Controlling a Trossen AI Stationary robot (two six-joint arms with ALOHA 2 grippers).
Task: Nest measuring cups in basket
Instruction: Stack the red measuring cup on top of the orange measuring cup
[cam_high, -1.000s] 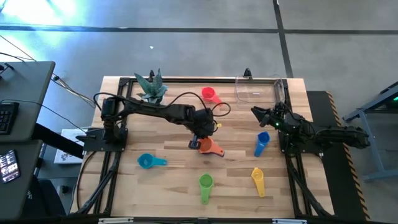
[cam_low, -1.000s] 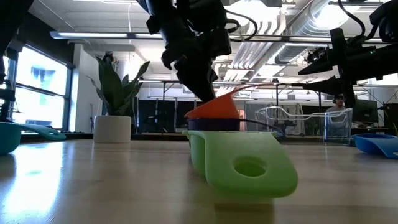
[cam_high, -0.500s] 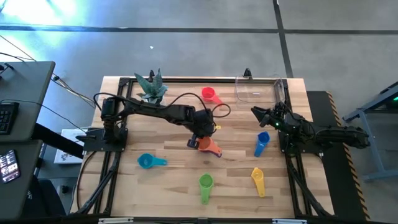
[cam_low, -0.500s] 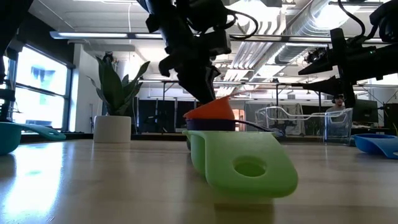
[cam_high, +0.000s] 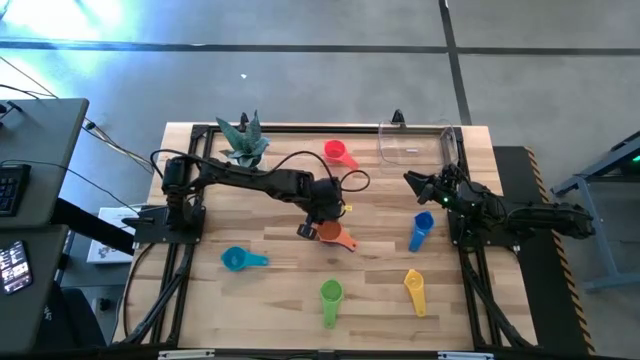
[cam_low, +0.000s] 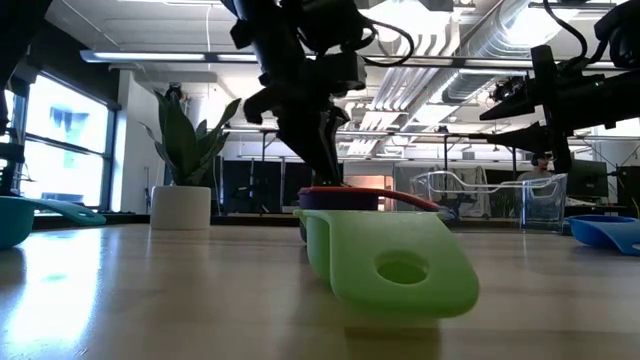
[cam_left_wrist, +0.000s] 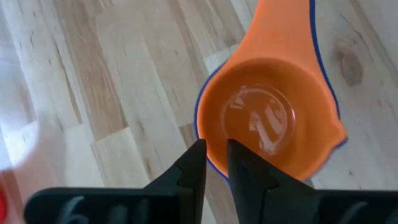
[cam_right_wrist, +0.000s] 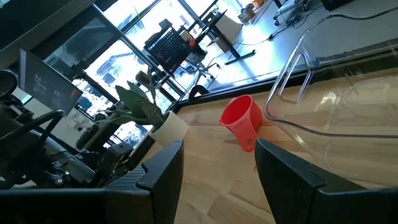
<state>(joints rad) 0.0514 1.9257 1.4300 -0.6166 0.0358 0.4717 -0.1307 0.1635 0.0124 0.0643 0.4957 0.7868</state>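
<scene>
left fingers (cam_left_wrist: 214, 163) slightly apart (straddling orange cup (cam_left_wrist: 268, 112) rim) | right fingers (cam_right_wrist: 214, 168) apart, empty

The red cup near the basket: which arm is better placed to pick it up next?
Probably the left. The left gripper hangs over the orange cup, mid-table, with the red cup just beyond. The right gripper, open, waits near the basket, slightly farther from it.
</scene>
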